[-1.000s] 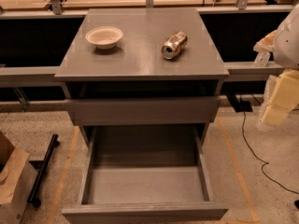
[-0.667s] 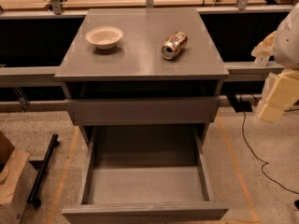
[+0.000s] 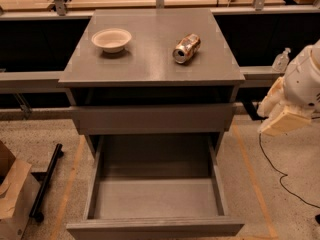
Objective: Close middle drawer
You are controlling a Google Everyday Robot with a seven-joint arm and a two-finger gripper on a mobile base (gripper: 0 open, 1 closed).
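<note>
The middle drawer [image 3: 155, 200] is pulled far out of the grey cabinet [image 3: 150, 69] toward me. Its grey floor and side walls show and it holds nothing. Its plain front strip [image 3: 155, 228] lies at the bottom edge of the view. Above it, a taller grey drawer front [image 3: 152, 119] stands slightly out from the cabinet. My gripper [image 3: 281, 118], cream-coloured on a white arm [image 3: 305, 81], hangs to the right of the cabinet at about the height of the taller front. It is apart from both drawers.
On the cabinet top sit a white bowl [image 3: 112, 39] and a crushed can [image 3: 186, 48] lying on its side. A cardboard box [image 3: 12, 194] and a black bar [image 3: 46, 181] lie on the floor at left. A black cable [image 3: 272, 169] runs across the floor at right.
My arm and gripper have moved a little to the left and down, closer to the cabinet's right side. The drawers, bowl and can have not moved.
</note>
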